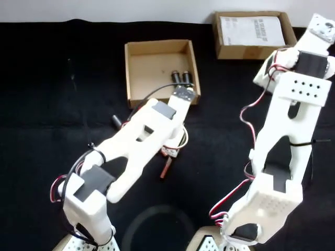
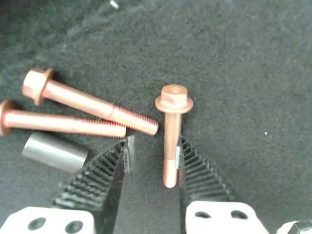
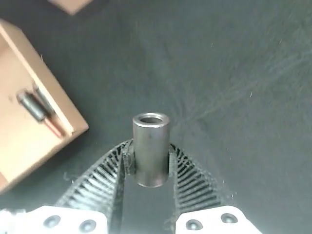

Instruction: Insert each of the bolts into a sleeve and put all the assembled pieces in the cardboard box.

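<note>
the left jaws stand open astride a copper bolt (image 2: 170, 141), its shank touching just one of them. closing off-centre could roll the smooth round shank across the black, felt-like counter (image 2: 243, 58). a second flanged hex bolt (image 2: 87, 102), a third bolt (image 2: 63, 123) and a plain grey sleeve (image 2: 54, 152) lie just beside, easily nudged. the right jaws grip a polished steel sleeve (image 3: 150, 146) upright, bore open; we think a tilt would jam the threads. the cardboard box (image 1: 137, 73), at 12 o'clock on the counter, holds two assembled pieces (image 1: 180, 78).
</note>
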